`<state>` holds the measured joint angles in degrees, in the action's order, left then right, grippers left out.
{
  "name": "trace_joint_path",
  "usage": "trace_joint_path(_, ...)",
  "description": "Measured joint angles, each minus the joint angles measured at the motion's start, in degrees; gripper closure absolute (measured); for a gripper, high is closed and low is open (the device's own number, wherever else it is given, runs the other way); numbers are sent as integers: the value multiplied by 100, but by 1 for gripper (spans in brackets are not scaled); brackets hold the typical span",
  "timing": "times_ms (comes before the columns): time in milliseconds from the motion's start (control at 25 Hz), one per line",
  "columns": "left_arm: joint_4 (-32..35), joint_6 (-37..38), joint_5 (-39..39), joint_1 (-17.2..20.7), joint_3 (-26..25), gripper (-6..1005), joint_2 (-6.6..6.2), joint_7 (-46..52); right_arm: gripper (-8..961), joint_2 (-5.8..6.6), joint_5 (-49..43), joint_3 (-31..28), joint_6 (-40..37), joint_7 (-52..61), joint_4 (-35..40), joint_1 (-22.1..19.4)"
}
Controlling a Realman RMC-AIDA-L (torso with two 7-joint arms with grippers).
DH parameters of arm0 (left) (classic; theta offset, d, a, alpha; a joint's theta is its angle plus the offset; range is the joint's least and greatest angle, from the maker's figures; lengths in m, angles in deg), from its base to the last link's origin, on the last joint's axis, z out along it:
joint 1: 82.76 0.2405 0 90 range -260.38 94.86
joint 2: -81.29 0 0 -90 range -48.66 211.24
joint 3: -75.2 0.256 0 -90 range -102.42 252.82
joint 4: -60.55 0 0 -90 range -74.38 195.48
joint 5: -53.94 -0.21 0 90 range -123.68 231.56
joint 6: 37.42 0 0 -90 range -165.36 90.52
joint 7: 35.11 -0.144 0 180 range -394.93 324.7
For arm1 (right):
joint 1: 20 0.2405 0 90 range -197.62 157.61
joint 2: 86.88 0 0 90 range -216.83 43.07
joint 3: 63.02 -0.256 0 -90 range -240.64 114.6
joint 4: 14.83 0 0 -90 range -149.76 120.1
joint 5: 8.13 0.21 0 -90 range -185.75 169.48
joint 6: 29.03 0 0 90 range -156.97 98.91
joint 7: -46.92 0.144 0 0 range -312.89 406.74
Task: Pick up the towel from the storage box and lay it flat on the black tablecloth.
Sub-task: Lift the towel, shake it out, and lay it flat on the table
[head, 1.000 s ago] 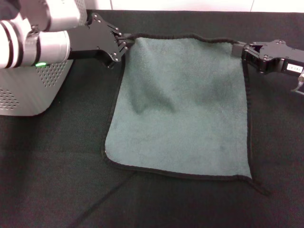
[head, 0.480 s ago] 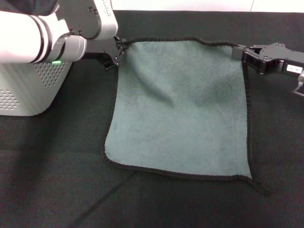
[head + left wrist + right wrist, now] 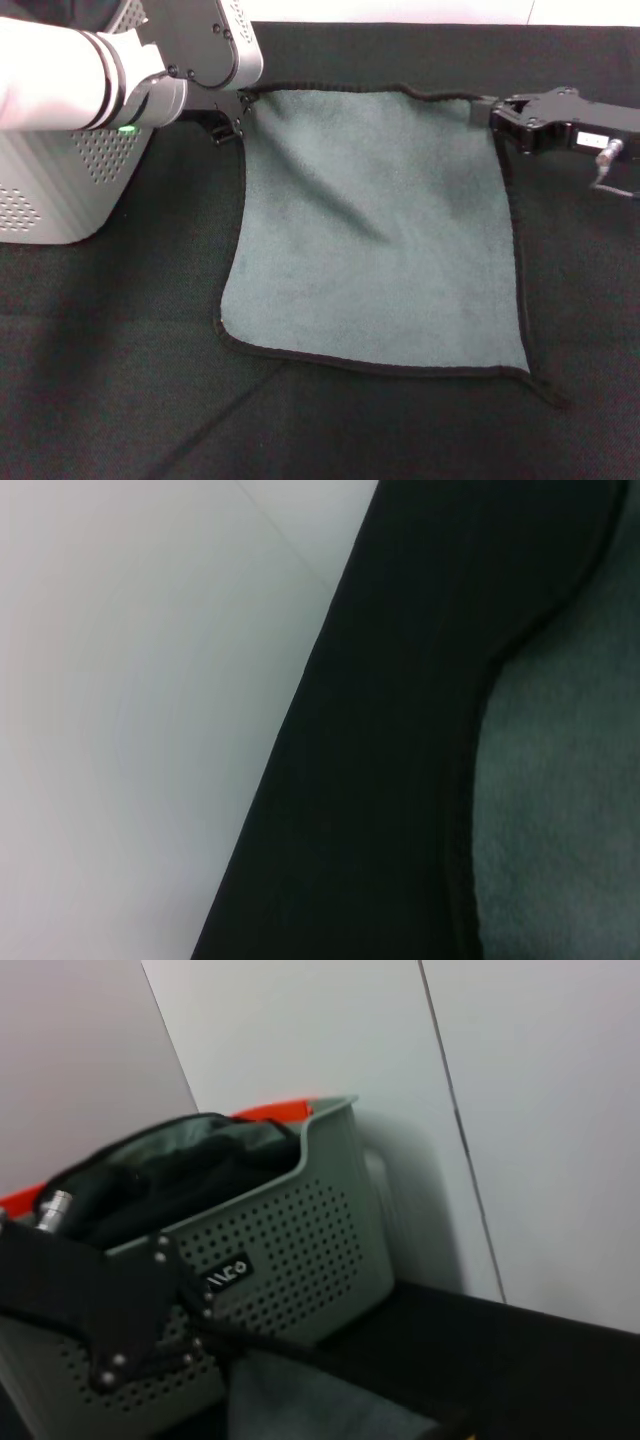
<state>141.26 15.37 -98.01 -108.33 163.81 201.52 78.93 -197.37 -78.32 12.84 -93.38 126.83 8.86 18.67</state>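
We hold the towel by its two far corners, left pincer and right pincer both clamped, so it spreads flat on the black tablecloth beside the box.

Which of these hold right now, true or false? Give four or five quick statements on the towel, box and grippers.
1. The towel lies grey-green side up on the black tablecloth. True.
2. The storage box sits on the robot's right. False: it is on its left.
3. The left gripper is at a far corner of the towel. True.
4. The right gripper hangs over the box. False: it is at the towel's other far corner.
5. The box is empty. False: dark cloth shows inside.
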Motion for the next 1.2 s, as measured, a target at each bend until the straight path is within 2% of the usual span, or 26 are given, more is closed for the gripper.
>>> trace_joint_path(320,-326,-188,-282,-228,102,968,6,272,946,-91,-77,-17,516,-9,-36,166)
trace_joint_path(800,-1074,-568,-445,-687,266,967,6,464,946,-104,-77,-33,895,-6,-130,173)
trace_joint_path(1200,-1315,-841,-450,-752,329,962,9,474,945,-110,-74,-2,1004,-2,-156,172)
